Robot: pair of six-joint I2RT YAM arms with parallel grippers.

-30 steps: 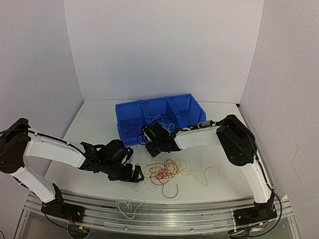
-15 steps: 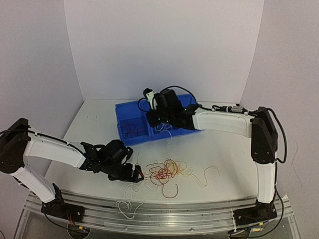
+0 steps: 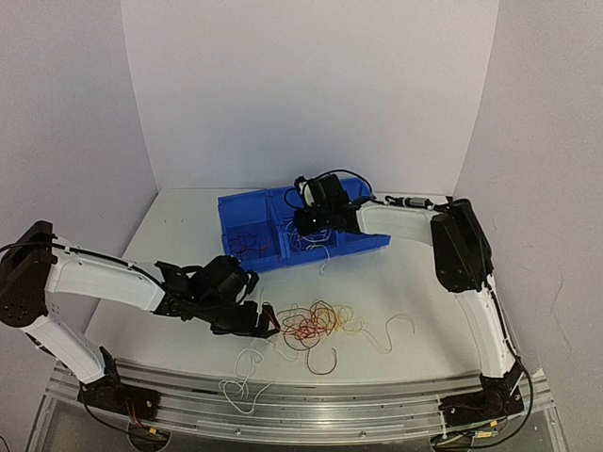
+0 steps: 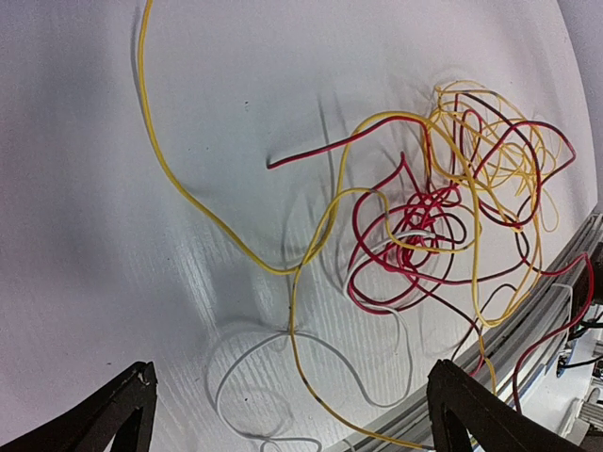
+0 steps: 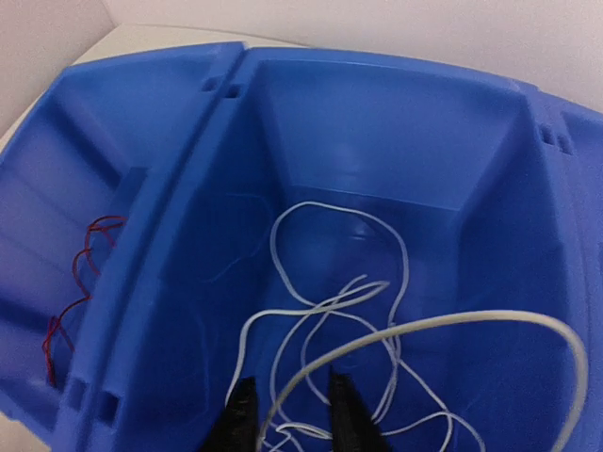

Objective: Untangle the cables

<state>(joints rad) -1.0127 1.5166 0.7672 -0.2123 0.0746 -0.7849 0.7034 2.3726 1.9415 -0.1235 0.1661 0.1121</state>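
Where tangled cables (image 4: 415,226) crowd the counter's (image 4: 94,235) front edge, the left tool (image 4: 292,369) gapes wide. Right tool (image 5: 294,410), narrowly parted, overhangs a blue bin (image 5: 377,122).

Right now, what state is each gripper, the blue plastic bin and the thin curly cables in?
Red, yellow and white cable pile: tangled on the table.
Left gripper: wide open, empty, over the pile.
Right gripper: slightly open, white cable between its fingers.
Blue plastic bin: upright, holding dark red cable and white cables.

Lab: white enclosure walls (image 3: 311,94), aluminium mounting rail (image 3: 311,403)
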